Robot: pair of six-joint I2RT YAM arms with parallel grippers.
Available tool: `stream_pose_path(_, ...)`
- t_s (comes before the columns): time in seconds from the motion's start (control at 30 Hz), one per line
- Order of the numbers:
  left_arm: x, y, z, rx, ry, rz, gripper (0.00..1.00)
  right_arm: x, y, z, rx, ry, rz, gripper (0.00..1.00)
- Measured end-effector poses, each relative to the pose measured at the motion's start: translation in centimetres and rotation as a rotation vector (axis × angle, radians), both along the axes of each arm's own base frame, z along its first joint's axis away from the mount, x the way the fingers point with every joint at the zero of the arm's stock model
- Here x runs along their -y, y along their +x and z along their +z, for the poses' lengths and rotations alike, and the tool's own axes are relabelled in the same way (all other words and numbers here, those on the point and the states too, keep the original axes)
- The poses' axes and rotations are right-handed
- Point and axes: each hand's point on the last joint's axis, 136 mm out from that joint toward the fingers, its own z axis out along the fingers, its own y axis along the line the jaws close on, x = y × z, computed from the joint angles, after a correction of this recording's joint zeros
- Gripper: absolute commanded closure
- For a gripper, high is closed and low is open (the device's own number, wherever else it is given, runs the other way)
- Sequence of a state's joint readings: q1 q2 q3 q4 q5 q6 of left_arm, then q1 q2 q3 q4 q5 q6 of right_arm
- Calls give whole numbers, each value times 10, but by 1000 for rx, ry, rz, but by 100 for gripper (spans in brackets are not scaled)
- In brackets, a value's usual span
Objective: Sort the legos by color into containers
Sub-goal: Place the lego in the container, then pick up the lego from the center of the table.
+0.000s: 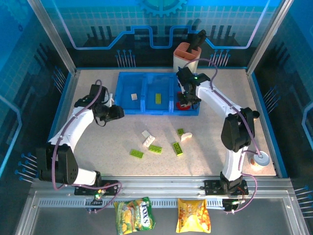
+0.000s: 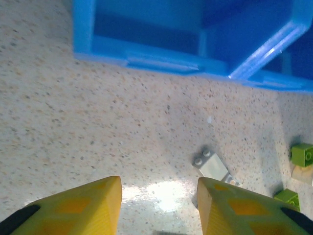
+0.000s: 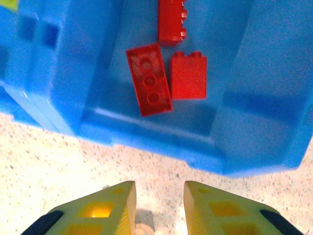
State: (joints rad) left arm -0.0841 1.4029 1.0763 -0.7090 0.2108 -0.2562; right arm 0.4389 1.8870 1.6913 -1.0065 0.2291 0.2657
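The containers are three joined blue bins at the back of the table. The left bin holds a white lego, the middle a green one, the right several red ones. Loose legos lie mid-table: a white one, greens, and a cream one. My left gripper hovers open and empty by the tray's left front; in its wrist view the left gripper has the white lego ahead. My right gripper is open and empty at the right bin's front wall, red legos beyond.
An orange-and-white holder stands behind the tray's right end. Two snack bags lie on the front rail below the table. A small white round base sits at the right front. Metal frame posts border the table.
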Motion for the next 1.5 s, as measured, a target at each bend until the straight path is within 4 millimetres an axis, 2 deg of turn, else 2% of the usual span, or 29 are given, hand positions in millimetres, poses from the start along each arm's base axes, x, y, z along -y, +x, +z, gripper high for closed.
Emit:
stream_pose_path(0.37,59,-23,-14,-62,43,-126,53,25,-51,-33,-61,-24,-24,67)
stream_pose_path(0.7,107,-50,-26,-94,89,-233,50,44,-72,-48,-76,-27,-49,67)
stream_pose_path(0.9,123,-62,-47,-143,138,-285,44,48,-75,-49,-68,-23,-56,67)
stream_pose_path(1.27,143,-87,-109,-296,260,-384,40,52,-79,-45,-50,-14,-62,67)
stream_pose_path(1.37,147,-86,-118,-313,282,-394,41,54,-81,-46,-52,-14,-66,67)
stream_pose_path(1.5,151,-82,-119,-311,288,-397,46,57,-84,-49,-62,-18,-72,68)
